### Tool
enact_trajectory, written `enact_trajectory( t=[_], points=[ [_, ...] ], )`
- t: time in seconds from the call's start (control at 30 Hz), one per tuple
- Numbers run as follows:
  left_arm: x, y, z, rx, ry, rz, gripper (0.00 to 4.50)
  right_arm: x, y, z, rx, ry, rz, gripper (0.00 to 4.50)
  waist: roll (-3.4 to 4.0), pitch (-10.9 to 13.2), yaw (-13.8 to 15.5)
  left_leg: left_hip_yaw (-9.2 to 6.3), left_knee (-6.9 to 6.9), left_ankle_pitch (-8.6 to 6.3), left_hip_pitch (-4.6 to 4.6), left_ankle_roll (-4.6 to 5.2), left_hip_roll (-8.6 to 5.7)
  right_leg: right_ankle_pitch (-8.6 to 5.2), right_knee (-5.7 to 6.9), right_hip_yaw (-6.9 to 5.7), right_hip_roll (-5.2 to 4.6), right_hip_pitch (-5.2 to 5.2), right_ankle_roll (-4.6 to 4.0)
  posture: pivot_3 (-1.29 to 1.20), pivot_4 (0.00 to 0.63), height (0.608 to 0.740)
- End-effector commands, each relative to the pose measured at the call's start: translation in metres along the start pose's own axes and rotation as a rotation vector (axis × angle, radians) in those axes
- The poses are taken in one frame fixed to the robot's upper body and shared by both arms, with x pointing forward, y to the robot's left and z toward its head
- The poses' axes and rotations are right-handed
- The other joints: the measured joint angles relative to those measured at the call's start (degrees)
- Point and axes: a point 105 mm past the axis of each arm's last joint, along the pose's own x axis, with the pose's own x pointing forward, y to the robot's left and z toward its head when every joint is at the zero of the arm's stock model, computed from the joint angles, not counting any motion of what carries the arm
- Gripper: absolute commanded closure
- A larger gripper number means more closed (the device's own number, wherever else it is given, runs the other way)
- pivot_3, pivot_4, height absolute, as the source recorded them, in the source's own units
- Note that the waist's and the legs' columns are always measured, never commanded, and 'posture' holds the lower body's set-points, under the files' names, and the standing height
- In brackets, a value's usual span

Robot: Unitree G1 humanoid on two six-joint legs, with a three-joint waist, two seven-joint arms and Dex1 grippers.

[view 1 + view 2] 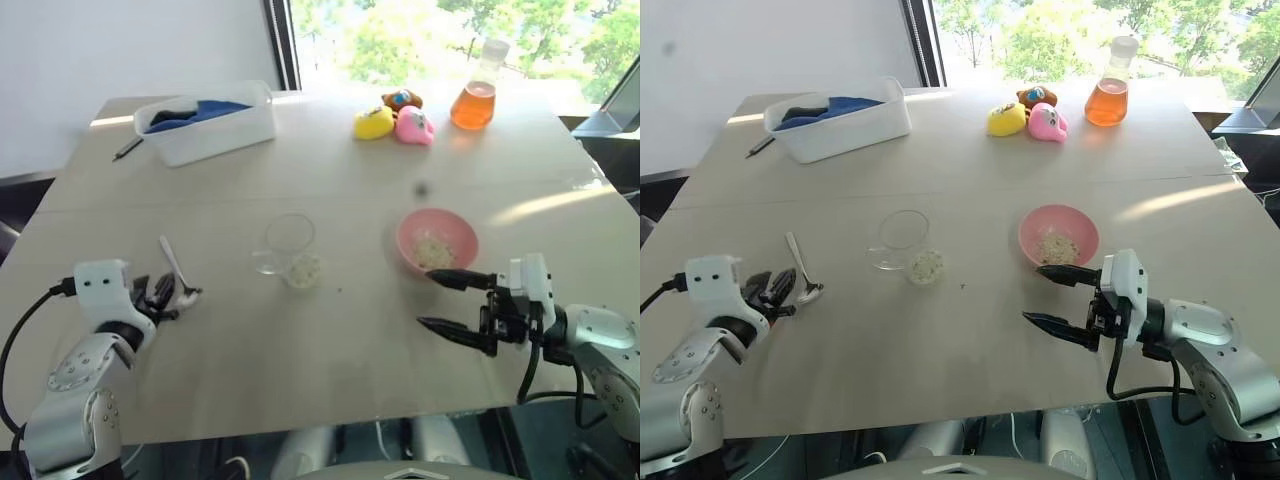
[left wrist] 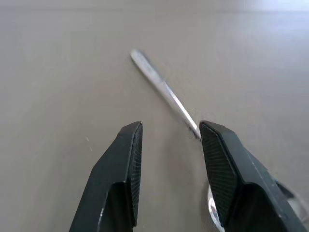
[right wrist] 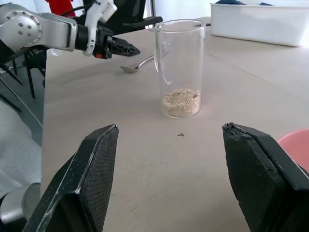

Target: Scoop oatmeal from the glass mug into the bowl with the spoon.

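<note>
Slim and shiny, the spoon (image 1: 178,270) lies flat on the pale matte table (image 1: 330,180) at the near left, its long thin handle running away toward the far side and its small oval bowl nearest the left gripper (image 1: 165,296). That gripper's two black fingers, ribbed on their inner pads, stand partly apart and hold nothing; in the left wrist view one finger (image 2: 227,169) covers part of the spoon's bowl, so whether it touches the metal cannot be told. The right gripper (image 1: 1055,297) sits at the near right, just near of the bowl (image 1: 1059,235), its pointed fingers spread wide and empty, aimed leftward.

Near the table's middle stands the glass mug (image 1: 290,250), a clear upright cylinder with a small side handle, a shallow layer of oatmeal (image 3: 180,101) at its bottom: coarse, crumbly, cream-white flakes. Round, shallow and pink, the bowl is to its right and also holds a small pale heap of flakes.

At the far left sits a white rectangular plastic tub (image 1: 210,125) with blue cloth inside, a dark pen-like stick (image 1: 127,148) beside it. Far right of centre, small rubber toys (image 1: 395,118) cluster near a conical flask (image 1: 475,98) of orange liquid.
</note>
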Motion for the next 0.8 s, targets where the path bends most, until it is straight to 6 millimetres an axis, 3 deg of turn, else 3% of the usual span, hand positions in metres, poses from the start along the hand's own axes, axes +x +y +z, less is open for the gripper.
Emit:
enact_trajectory(
  t=[0.03, 0.33, 0.7, 0.8],
  points=[
    [0.006, -0.008, 0.010, 0.051, -0.029, -0.012, 2.56, 0.004, 0.001, 0.013, -0.037, -0.030, 0.010, 1.04, -0.01, 0.0, 0.0, -0.01, 0.00, 0.00, 0.00, 0.00, 0.00, 0.00, 0.00, 0.00, 0.01, 0.00, 0.00, 0.00, 0.150, 0.740],
    [0.022, -0.011, -0.015, -0.005, 0.105, 0.030, 2.56, 0.007, -0.002, 0.023, -0.052, -0.038, 0.001, 1.04, -0.01, 0.0, -0.1, 0.00, -0.02, 0.00, -0.03, 0.00, 0.00, 0.00, 0.00, 0.02, 0.04, -0.02, 0.00, 0.00, 0.150, 0.740],
    [0.019, -0.014, -0.033, -0.123, 0.179, 0.068, 2.56, 0.009, -0.002, 0.029, -0.060, -0.040, 0.009, 1.04, 0.05, 0.0, 0.0, 0.02, 0.01, 0.01, 0.02, -0.02, -0.01, 0.00, 0.04, 0.02, 0.02, -0.02, 0.00, 0.00, 0.150, 0.740],
    [0.017, -0.010, -0.043, -0.140, 0.229, 0.096, 3.33, 0.009, -0.003, 0.030, -0.058, -0.041, 0.010, 1.04, 0.11, -0.1, 0.0, 0.02, 0.01, 0.02, 0.04, -0.02, -0.01, 0.00, 0.05, 0.03, 0.02, -0.02, 0.00, 0.00, 0.150, 0.740]
  ],
)
